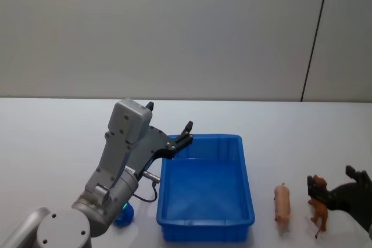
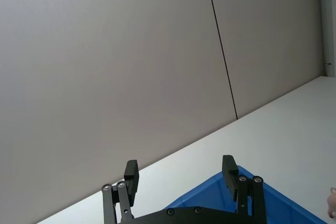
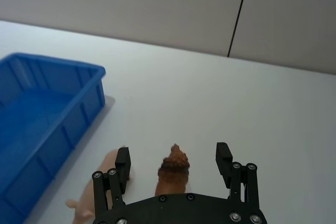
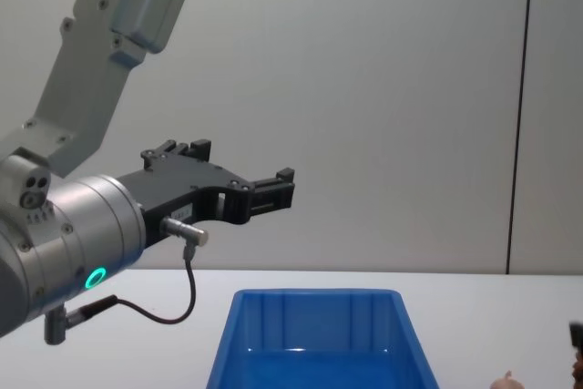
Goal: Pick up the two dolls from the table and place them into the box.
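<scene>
We see a bright blue plastic box (image 1: 204, 222) on a white table (image 1: 58, 143), with no doll inside it. To the right of the box a pale pink doll (image 1: 282, 202) lies close by. Just beyond the pink one, farther from the box, stands a shaggy reddish-brown lion doll (image 1: 318, 204). A rounded blue doll (image 1: 124, 214) sits at the box's left front corner, partly hidden by the left arm. The right gripper (image 3: 174, 157) is low on the right side of the box, jaws spread wide, straddling the lion doll with a gap on either side and touching nothing. The left gripper (image 2: 180, 171) hangs raised above the box's left rear corner, jaws also apart and holding nothing. We judge the step in hand to be the grasp on the lion doll. To do it well, we would keep the doll centred between the jaws and go low enough to meet its body rather than the tuft on top. The jaw on the box side stands very near the pink doll, so the close should be gentle and square, or it may nudge or pinch that neighbour. After gripping, we would lift high enough to clear the box's tall wall before crossing to it and releasing over its floor.
</scene>
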